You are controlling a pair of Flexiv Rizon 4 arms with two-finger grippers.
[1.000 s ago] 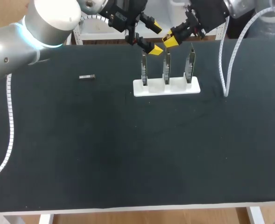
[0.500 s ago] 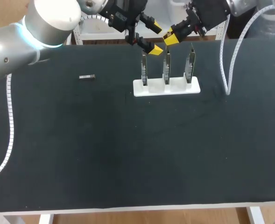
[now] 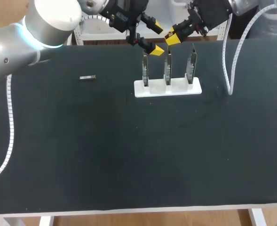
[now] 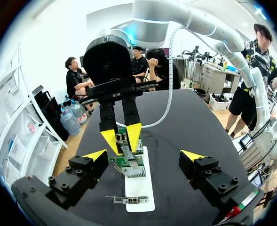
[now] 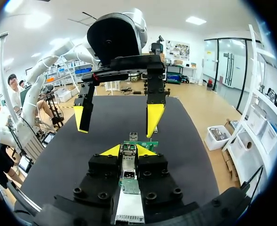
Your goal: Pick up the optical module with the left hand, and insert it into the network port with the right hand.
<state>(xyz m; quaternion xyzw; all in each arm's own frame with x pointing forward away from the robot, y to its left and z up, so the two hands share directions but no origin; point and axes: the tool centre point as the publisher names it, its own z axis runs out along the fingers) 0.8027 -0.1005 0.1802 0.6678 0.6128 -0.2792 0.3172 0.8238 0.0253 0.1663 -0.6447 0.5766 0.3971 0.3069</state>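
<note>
While both above the white stand [image 3: 168,88], left claw [image 4: 143,155] wide apart, right claw [image 5: 129,150] tight around the optical module [image 5: 128,175].

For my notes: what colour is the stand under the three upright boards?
White. The head view shows the stand best.

There are one black table [image 3: 129,155], one white stand [image 3: 142,90], three upright circuit boards [image 3: 146,70] [image 3: 167,69] [image 3: 191,66], two optical modules [image 3: 87,77] [image 5: 128,175], two arms [image 3: 6,52] [image 3: 244,5] with one gripper each, the left gripper [image 3: 156,40] and the right gripper [image 3: 172,37], four yellow fingertips [image 3: 157,50] in all, and two white spiral cables [image 3: 9,117] [image 3: 228,61].
</note>
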